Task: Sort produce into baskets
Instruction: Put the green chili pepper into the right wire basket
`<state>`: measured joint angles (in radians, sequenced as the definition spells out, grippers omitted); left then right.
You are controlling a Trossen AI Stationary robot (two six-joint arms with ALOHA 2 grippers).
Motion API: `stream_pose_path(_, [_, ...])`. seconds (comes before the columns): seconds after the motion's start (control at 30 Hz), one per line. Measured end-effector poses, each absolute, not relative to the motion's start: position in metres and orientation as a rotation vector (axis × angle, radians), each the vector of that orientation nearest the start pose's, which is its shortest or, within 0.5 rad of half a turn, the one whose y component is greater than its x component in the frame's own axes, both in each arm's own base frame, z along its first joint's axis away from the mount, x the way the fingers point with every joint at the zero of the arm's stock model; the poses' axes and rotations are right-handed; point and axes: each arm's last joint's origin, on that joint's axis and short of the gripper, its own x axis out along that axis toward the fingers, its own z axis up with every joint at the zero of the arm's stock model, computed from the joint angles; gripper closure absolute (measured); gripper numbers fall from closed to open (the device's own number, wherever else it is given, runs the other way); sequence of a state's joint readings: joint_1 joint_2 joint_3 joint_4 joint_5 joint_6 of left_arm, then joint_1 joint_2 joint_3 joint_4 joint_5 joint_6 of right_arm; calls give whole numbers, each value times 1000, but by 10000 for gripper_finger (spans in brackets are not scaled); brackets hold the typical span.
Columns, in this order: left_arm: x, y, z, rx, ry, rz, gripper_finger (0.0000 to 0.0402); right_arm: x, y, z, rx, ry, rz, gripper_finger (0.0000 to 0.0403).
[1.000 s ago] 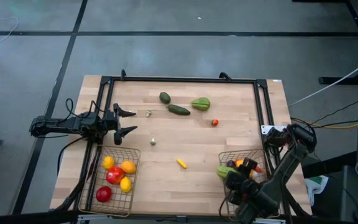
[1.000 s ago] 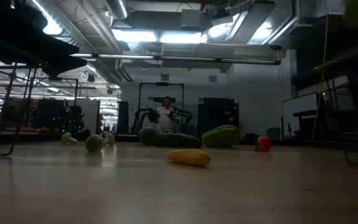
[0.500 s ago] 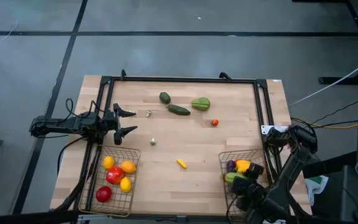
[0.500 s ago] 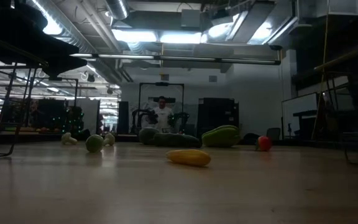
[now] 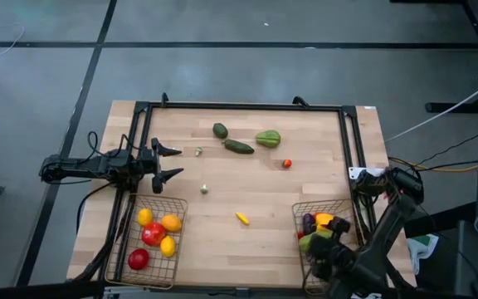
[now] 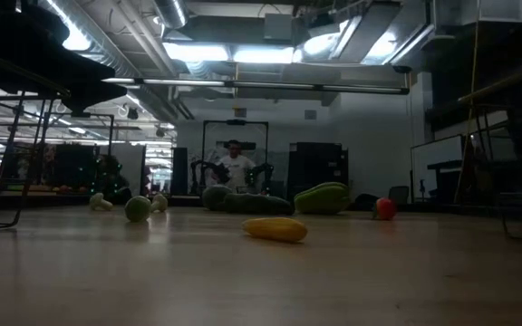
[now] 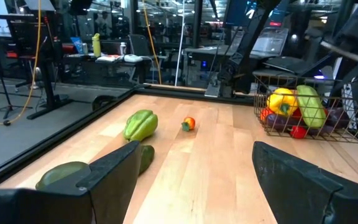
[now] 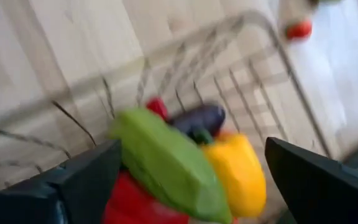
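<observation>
Right claw (image 5: 320,252): spread wide, empty, over the right basket (image 5: 299,208).
Green piece (image 8: 166,165): in that basket among yellow and purple produce.
Left claw (image 5: 169,161): spread, empty, table's left edge.

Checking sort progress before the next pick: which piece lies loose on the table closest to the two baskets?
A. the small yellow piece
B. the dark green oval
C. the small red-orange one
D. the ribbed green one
A: the small yellow piece lies between the left basket and right basket; other loose pieces sit farther back.
</observation>
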<state>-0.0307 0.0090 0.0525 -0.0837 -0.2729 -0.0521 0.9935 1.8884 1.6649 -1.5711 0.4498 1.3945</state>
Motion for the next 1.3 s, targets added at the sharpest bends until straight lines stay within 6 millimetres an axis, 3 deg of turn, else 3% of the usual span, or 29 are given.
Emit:
stream_pose_path(0.17, [94, 5, 173, -46, 34, 243, 96, 206, 266, 300, -48, 1025, -476, 24])
stream_pose_path(0.3, [94, 5, 173, -46, 33, 243, 96, 225, 251, 313, -63, 900, -523, 26])
stream_pose_path(0.47, [94, 5, 173, -46, 33, 243, 96, 262, 226, 313, 25, 900, -576, 26])
stream_pose_path(0.77, [94, 5, 173, -46, 34, 243, 96, 339, 169, 311, 134, 946, -430, 26])
stream_pose_path(0.87, [94, 5, 173, -46, 33, 243, 96, 358, 147, 305, 147, 942, -456, 26])
stream_pose_path(1.1, [94, 5, 173, -46, 34, 243, 96, 383, 94, 300, 194, 900, -586, 26])
stream_pose_path(1.3, [94, 5, 172, -46, 35, 243, 95, 405, 51, 308, 162, 823, -535, 27])
